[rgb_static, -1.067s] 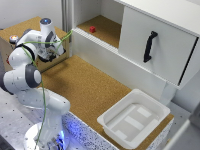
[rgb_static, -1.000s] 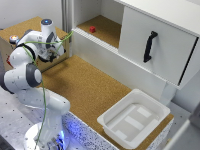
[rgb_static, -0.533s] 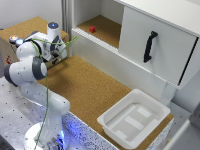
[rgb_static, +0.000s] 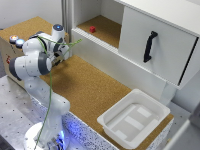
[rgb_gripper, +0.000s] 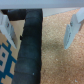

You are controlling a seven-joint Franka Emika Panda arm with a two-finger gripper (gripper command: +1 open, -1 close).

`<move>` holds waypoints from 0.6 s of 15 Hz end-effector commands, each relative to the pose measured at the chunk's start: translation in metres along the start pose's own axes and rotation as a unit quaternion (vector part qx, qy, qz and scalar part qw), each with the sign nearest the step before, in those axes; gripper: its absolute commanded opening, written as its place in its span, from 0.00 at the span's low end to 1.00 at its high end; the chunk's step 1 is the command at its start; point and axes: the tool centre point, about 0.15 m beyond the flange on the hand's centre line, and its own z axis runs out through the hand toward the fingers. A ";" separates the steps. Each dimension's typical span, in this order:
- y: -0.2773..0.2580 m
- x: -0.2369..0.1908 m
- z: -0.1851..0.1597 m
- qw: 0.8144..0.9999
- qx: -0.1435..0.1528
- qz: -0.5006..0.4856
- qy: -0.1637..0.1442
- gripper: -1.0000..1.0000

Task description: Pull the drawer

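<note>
The end effector [rgb_static: 64, 50] hangs spread and empty above the bench [rgb_static: 90, 85], apart from the drawer [rgb_static: 120, 65]; its smooth lip risks slipping.

what's on and around the cork table [rgb_static: 95, 90]
one robot arm [rgb_static: 35, 65], one drawer [rgb_static: 115, 62], one door [rgb_static: 155, 42] with one black handle [rgb_static: 149, 46], one white tub [rgb_static: 134, 117], one red block [rgb_static: 92, 29].

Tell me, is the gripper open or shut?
Open. In the wrist view the gripper's two fingers stand well apart, with a thick black bar seen between them.
</note>
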 end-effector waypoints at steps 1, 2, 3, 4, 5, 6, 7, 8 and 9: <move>-0.006 0.006 0.006 0.998 0.040 -0.019 -0.040 0.00; -0.007 0.006 0.006 0.998 0.041 -0.021 -0.040 0.00; -0.007 0.006 0.006 0.998 0.043 -0.022 -0.040 0.00; -0.006 0.005 0.007 0.998 0.044 -0.022 -0.041 0.00; -0.006 0.005 0.007 0.998 0.046 -0.023 -0.041 0.00; -0.006 0.005 0.007 0.998 0.046 -0.023 -0.042 0.00; -0.006 0.004 0.007 0.998 0.048 -0.023 -0.041 0.00; -0.005 0.003 0.007 0.998 0.050 -0.024 -0.041 0.00; -0.004 0.001 0.006 0.998 0.051 -0.022 -0.039 0.00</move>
